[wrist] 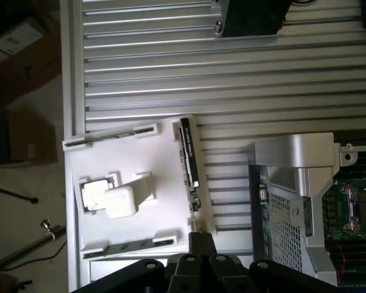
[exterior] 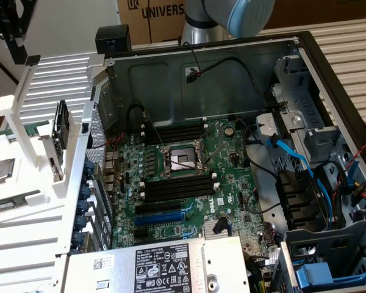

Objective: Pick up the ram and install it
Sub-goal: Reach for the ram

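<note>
The ram (wrist: 189, 168) stands on its long edge in a slot of a white holder (wrist: 131, 183), a narrow dark stick with a green edge. In the exterior view the ram (exterior: 60, 130) rises upright from the white holder (exterior: 30, 183) at that view's left, outside the open computer case. My gripper (wrist: 201, 244) hangs above the holder, near one end of the stick and not touching it. Its black fingers are shut with nothing between them. The black memory slots (exterior: 174, 188) lie on the green motherboard (exterior: 232, 177), beside the processor socket (exterior: 181, 160).
A square silver processor chip (exterior: 1, 170) and a tall white post (exterior: 18, 140) sit on the holder, which rests on a ribbed aluminium table (wrist: 232, 79). The case walls (exterior: 201, 79), cables (exterior: 293, 159) and a power supply (exterior: 165, 268) ring the motherboard.
</note>
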`<state>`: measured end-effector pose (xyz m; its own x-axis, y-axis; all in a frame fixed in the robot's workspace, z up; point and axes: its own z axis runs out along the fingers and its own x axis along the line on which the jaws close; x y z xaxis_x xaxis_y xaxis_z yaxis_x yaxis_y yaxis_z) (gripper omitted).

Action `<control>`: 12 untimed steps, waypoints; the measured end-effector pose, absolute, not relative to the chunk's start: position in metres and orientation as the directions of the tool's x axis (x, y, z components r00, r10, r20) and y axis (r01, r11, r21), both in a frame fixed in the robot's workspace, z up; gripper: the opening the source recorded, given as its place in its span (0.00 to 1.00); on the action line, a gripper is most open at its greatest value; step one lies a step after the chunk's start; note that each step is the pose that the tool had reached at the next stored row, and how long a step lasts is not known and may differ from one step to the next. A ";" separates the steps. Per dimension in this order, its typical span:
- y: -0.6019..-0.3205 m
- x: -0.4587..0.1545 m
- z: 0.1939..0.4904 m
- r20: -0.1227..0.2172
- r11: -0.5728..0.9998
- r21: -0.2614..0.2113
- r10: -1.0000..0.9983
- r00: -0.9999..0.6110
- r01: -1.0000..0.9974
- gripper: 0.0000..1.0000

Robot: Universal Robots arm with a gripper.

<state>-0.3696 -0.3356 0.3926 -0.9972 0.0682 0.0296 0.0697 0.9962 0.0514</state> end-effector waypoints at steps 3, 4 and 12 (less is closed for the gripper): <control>-0.336 -0.381 0.393 0.030 0.996 0.052 0.068 -0.997 0.069 0.11; -0.336 -0.384 0.393 0.030 0.996 0.052 0.068 -0.997 0.069 0.11; -0.336 -0.407 0.392 0.030 0.996 0.052 0.068 -0.997 0.069 0.11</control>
